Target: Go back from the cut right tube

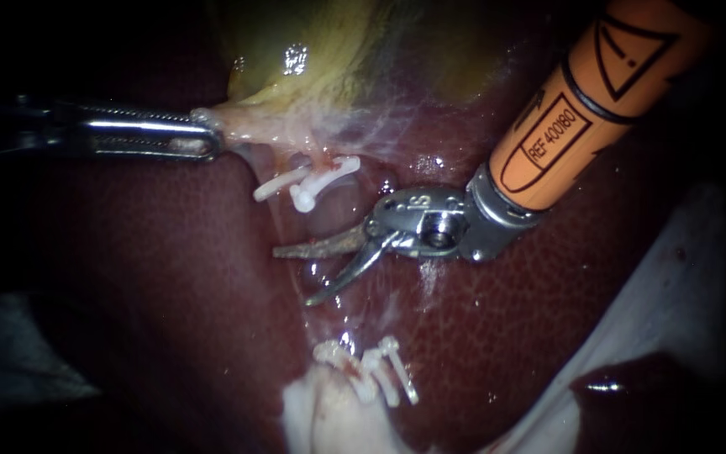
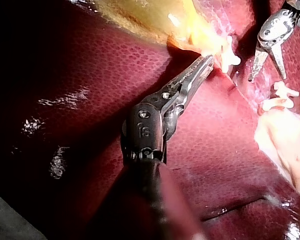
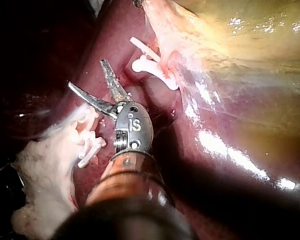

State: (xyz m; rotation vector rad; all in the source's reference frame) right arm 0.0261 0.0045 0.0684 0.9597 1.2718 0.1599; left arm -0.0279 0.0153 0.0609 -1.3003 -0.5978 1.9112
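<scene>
My right instrument (image 1: 293,276), with an orange sleeve on its shaft, ends in two blades that stand open over the liver (image 1: 170,294), with nothing between them. They lie in the gap between two sets of white clips: upper clips (image 1: 313,181) on a stump below the gallbladder (image 1: 313,59), lower clips (image 1: 380,370) on a pale stump. My left instrument (image 1: 203,141) is shut on the gallbladder's pale neck and holds it taut. The right wrist view shows the open blades (image 3: 86,73) between both clip sets (image 3: 152,67). The left wrist view shows the left jaws (image 2: 204,62) closed on that tissue.
Pale fatty tissue (image 1: 329,420) lies below the lower clips. A white cloth (image 1: 674,286) borders the liver at the right. Wet dark liver surface surrounds both instruments.
</scene>
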